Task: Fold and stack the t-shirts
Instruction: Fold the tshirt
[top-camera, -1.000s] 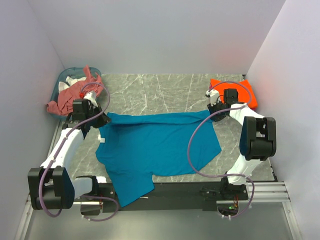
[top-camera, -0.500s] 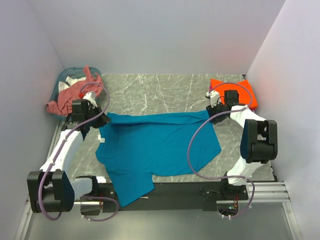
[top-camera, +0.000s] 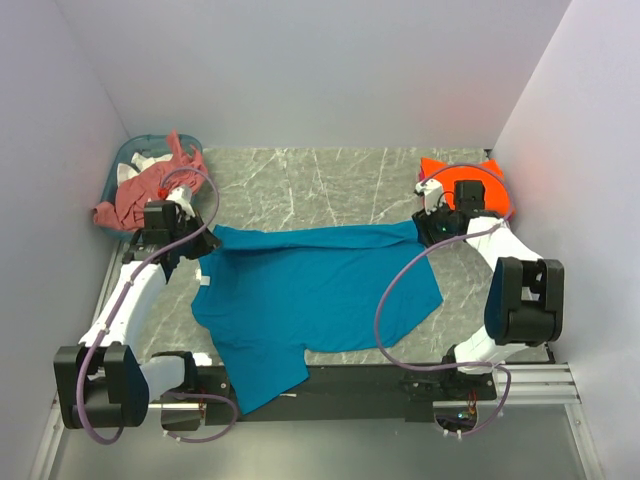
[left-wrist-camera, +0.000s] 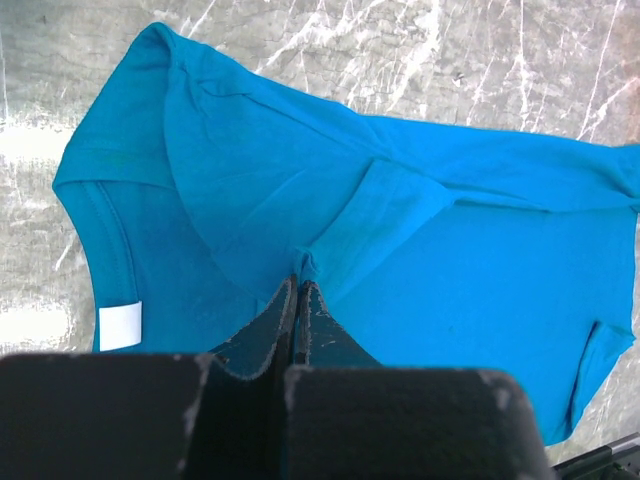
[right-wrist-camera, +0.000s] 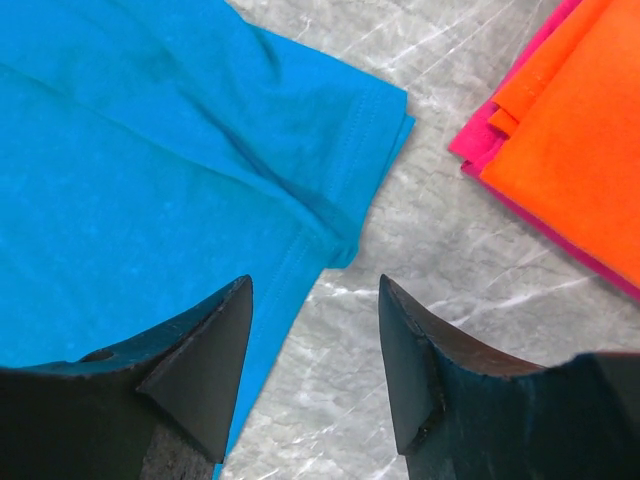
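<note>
**A:** Position of the teal t-shirt (top-camera: 310, 290)?

**B:** Spread on the table (top-camera: 320, 185) between both arms. Far edge pulled into a straight fold line, near part draped toward the arm bases. Folded orange t-shirt (top-camera: 470, 185) at far right, on top of a pink layer (right-wrist-camera: 478, 140). Salmon-pink t-shirt (top-camera: 150, 195) heaped in the basket (top-camera: 128, 158) at far left.

**A:** State of the fingers?

**B:** Left fingers (left-wrist-camera: 297, 305) pressed together, clamped on a pleat of the teal cloth. Right fingers (top-camera: 428, 226) spread apart, holding nothing, hovering just above the shirt's right corner.

**A:** Procedure for the step in hand?

**B:** Probably the close of a first fold.
- Raise the right fingers straight up to avoid dragging the corner.
- Maintain the left clamp until the fold lies flat, then release the same way.
- Inspect the folded edge for wrinkles before regripping.

**A:** Differences from a second earlier?

**B:** Right fingers then nearly closed at that corner, now wide apart. Right elbow swung outward, toward the wall. Shirt outline and left arm practically unchanged.
</note>
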